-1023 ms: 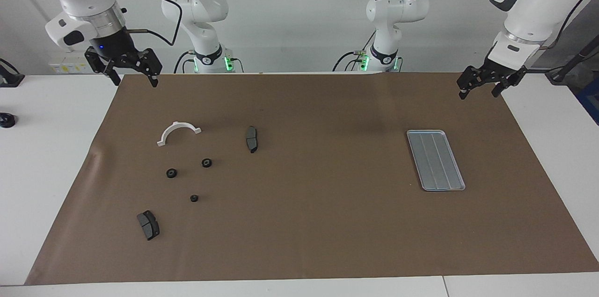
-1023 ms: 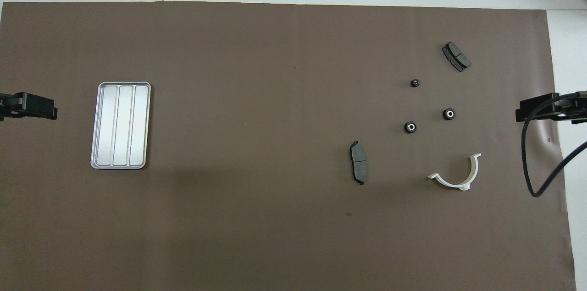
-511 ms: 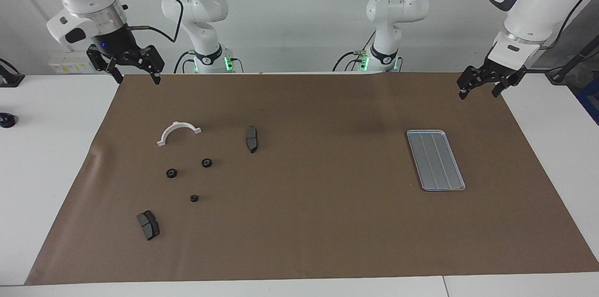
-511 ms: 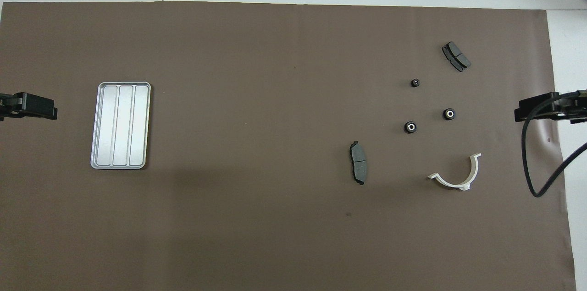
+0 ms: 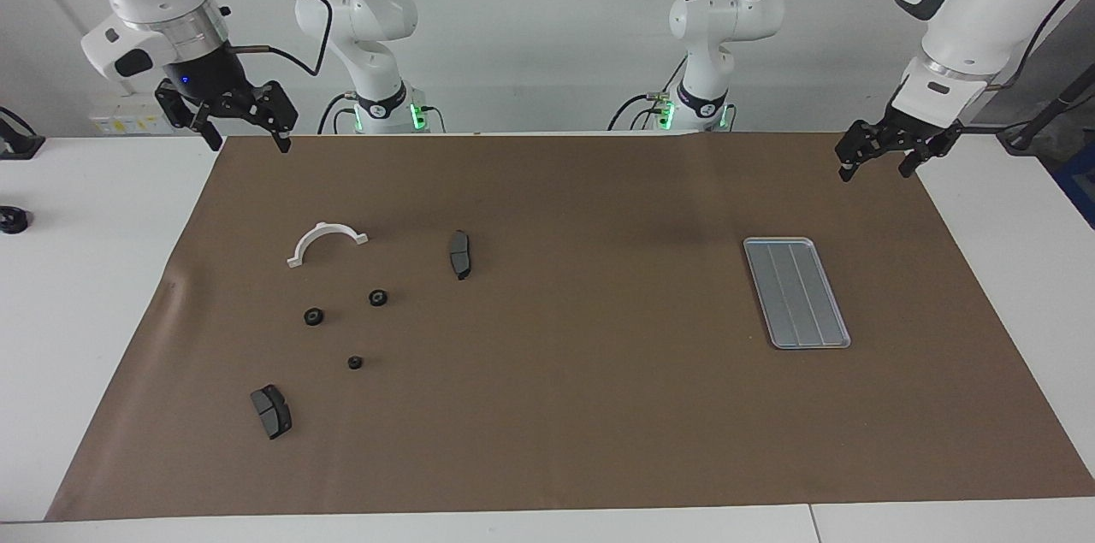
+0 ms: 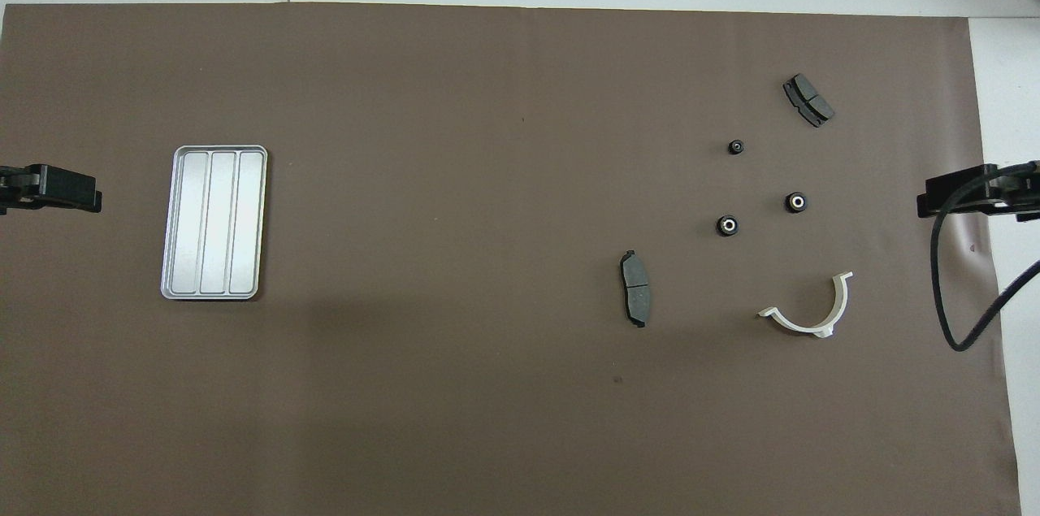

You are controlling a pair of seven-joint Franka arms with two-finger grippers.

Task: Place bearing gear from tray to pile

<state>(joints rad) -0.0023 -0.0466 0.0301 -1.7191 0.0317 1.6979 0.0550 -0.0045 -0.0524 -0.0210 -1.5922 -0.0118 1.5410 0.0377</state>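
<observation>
Brown paper (image 5: 565,406) covers the white table; both grippers, right (image 5: 244,132) and left (image 5: 877,160), hang open and empty over the middle of its two ends. Tray (image 5: 797,292) lies bare; three bearing gears (image 5: 314,317) sit among the pile's white bracket (image 5: 325,242) and brake pads (image 5: 271,411)

Overhead view: left gripper (image 6: 50,188) and right gripper (image 6: 975,192) cut off by frame edges

White table (image 5: 85,286) covered by brown paper sheet (image 5: 582,406). On sheet: tray (image 5: 796,292) toward left arm's end; toward right arm's end, white half-ring bracket (image 5: 325,242), two brake pads (image 5: 460,253) (image 5: 271,411), three bearing gears (image 5: 378,298) (image 5: 314,317) (image 5: 356,362) between them.
</observation>
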